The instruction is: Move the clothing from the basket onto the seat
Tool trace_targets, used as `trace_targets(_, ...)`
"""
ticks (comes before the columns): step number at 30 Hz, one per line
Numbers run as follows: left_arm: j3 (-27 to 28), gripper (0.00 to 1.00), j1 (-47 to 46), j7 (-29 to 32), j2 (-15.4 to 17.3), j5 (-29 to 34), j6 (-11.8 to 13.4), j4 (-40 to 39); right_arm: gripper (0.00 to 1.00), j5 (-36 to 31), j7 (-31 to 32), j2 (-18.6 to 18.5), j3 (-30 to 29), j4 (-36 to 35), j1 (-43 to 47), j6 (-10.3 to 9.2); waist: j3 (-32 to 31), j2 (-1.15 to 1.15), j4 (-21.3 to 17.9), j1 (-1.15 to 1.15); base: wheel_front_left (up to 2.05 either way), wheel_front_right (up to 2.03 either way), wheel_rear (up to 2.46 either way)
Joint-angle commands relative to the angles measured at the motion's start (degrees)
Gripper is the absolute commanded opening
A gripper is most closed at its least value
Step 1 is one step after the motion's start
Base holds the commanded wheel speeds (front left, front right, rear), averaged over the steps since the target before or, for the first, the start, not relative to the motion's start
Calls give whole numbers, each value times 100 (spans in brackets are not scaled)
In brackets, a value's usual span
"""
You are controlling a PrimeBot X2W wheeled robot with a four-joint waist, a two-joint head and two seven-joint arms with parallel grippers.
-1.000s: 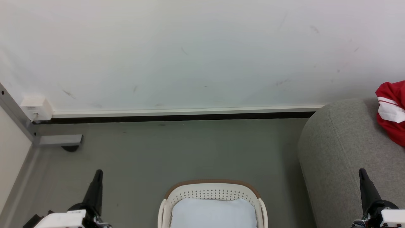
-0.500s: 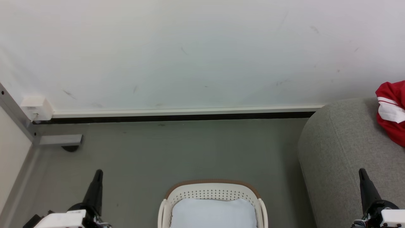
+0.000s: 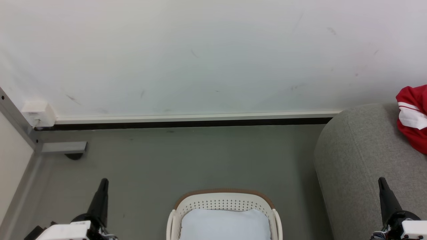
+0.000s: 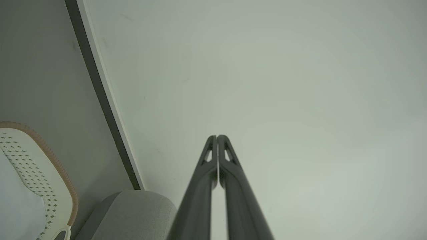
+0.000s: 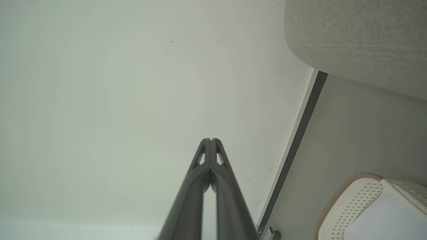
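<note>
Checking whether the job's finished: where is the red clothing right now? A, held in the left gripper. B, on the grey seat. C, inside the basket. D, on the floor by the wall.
B: the clothing lies on the seat, while the basket holds a pale pad.

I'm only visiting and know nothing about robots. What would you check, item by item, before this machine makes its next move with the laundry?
1. Is the clothing on the seat? Ok: a red heap lies on the grey upholstery at the head view's right edge.
2. Is the basket free of red clothing? Cannot tell: its near part is cut off by the picture's edge, and the far part holds a pale pad.
3. Is the left pincer shut and empty? Ok.
4. Is the right pincer shut and empty? Ok.
5. Are both pincers apart from the basket? Ok: one stands on each side, and neither touches it.
</note>
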Motion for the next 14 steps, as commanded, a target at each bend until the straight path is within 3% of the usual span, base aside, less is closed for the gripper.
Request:
trace_targets(1, 10, 0, -49, 17, 11, -80, -4, -19, 0, 5, 21, -43, -22, -27, -70, -12, 0, 0, 0, 0, 0, 0, 0)
trace_targets(14, 10, 0, -49, 17, 11, -80, -4, -19, 0, 5, 21, -42, -21, -27, -70, -12, 0, 0, 0, 0, 0, 0, 0)
